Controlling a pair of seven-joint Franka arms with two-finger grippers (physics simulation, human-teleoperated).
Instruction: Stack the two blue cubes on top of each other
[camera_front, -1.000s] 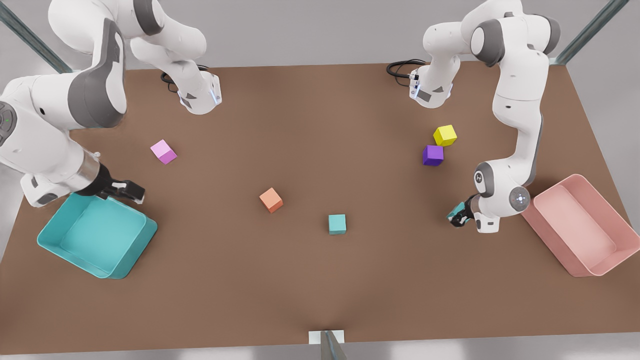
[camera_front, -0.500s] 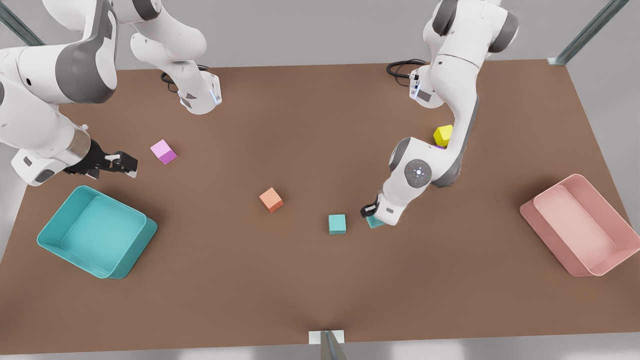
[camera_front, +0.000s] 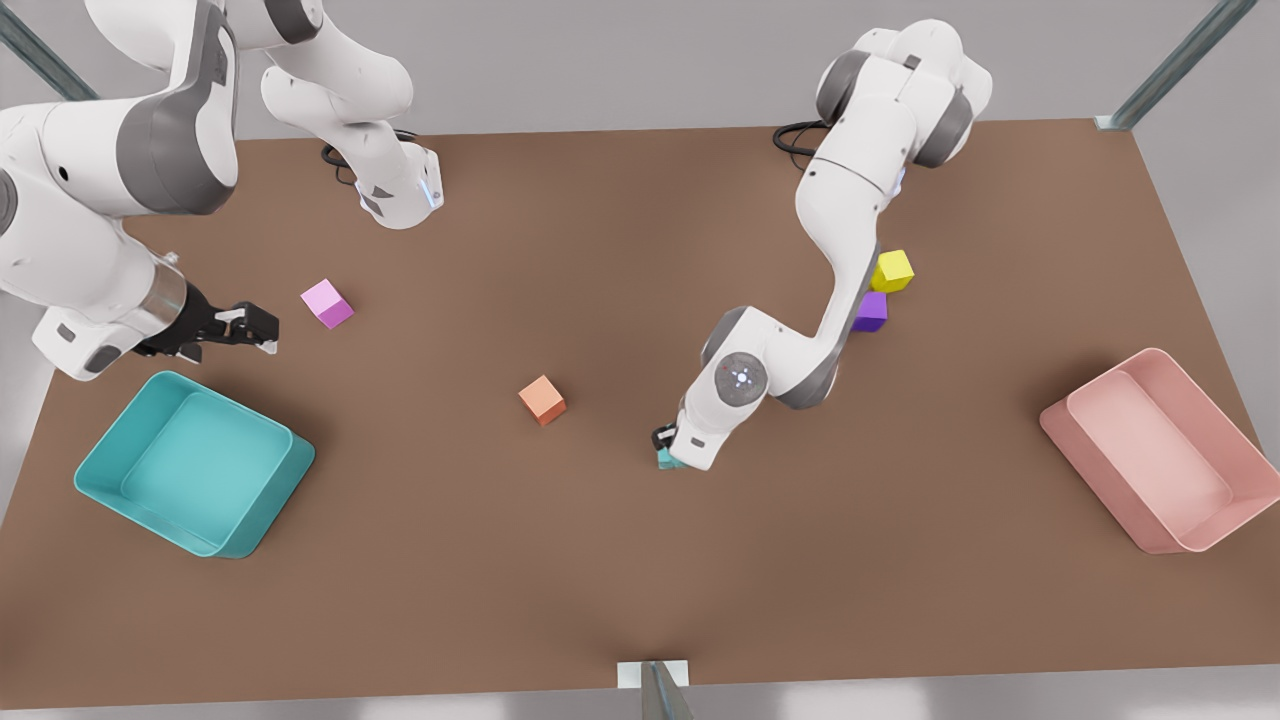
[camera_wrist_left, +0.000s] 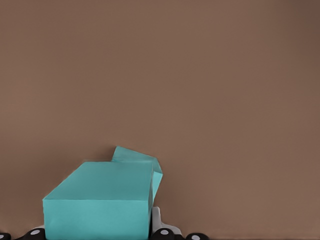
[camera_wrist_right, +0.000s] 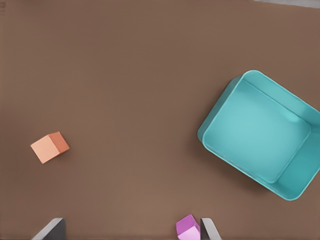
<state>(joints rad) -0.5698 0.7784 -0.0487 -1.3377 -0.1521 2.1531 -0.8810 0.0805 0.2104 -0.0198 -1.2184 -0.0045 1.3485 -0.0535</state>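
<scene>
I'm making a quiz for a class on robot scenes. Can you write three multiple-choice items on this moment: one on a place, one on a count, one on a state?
1. Where is the left gripper?
A. Over a bin
B. Near the middle of the table
C. At the yellow cube

2. How many cubes that are not blue lie on the table?
A. Two
B. Four
C. Six

3. How do the right gripper's jaws stand?
A. Open, holding nothing
B. Shut on a pink cube
C. Shut on an orange cube

Answers:
1 B: the left wrist view shows the held blue cube with the other blue cube just beyond it.
2 B: orange cube, pink cube, yellow cube, purple cube.
3 A: the jaws stand apart, short of the pink cube.
</scene>
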